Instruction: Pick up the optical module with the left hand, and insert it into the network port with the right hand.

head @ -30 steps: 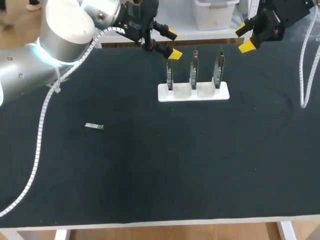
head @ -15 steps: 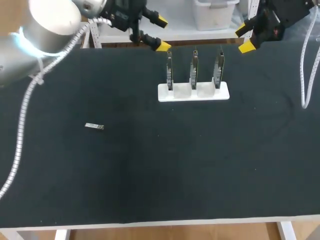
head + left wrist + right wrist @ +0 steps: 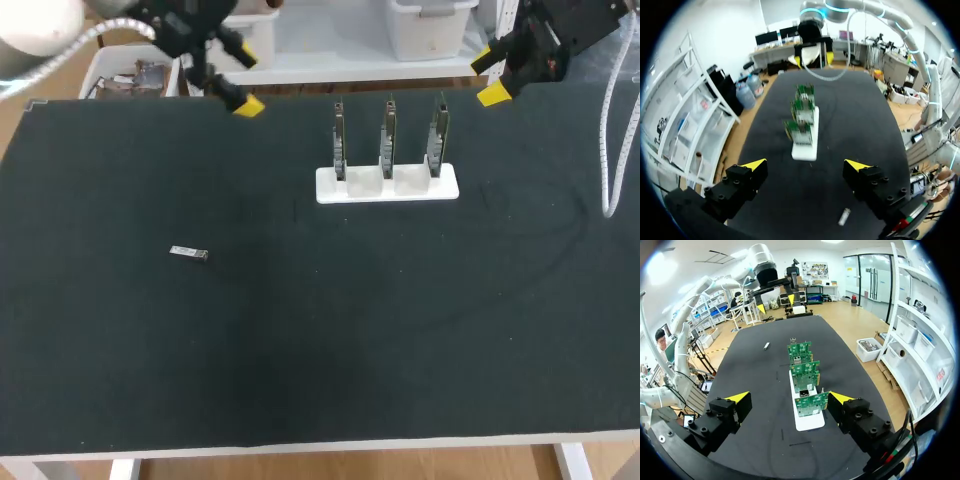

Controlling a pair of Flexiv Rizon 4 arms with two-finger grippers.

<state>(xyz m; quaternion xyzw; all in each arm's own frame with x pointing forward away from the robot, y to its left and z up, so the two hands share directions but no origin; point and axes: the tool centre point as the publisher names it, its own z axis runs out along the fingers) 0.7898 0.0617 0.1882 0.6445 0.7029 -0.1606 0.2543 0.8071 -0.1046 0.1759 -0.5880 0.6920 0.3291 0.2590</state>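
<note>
The optical module (image 3: pixel 188 253), a small silver bar, lies flat on the dark table mat at the left. My left gripper (image 3: pixel 240 82) hangs open over the far left edge, well behind the module and empty. In the left wrist view the module (image 3: pixel 844 216) lies below the open left gripper (image 3: pixel 805 165), near one finger. The network ports are on three upright circuit boards (image 3: pixel 387 140) in a white stand (image 3: pixel 330 190). My right gripper (image 3: pixel 487 76) is open and empty at the far right, behind the stand. The right wrist view shows the boards (image 3: pixel 807 375) ahead of the right gripper (image 3: pixel 789 397).
A white cable (image 3: pixel 608 150) hangs from the right arm over the table's right side. Dark mat (image 3: pixel 350 340) covers the table from the stand to the front edge.
My left arm has swung left along the far edge, away from the stand, its gripper staying open. The right arm and the module have not moved.
</note>
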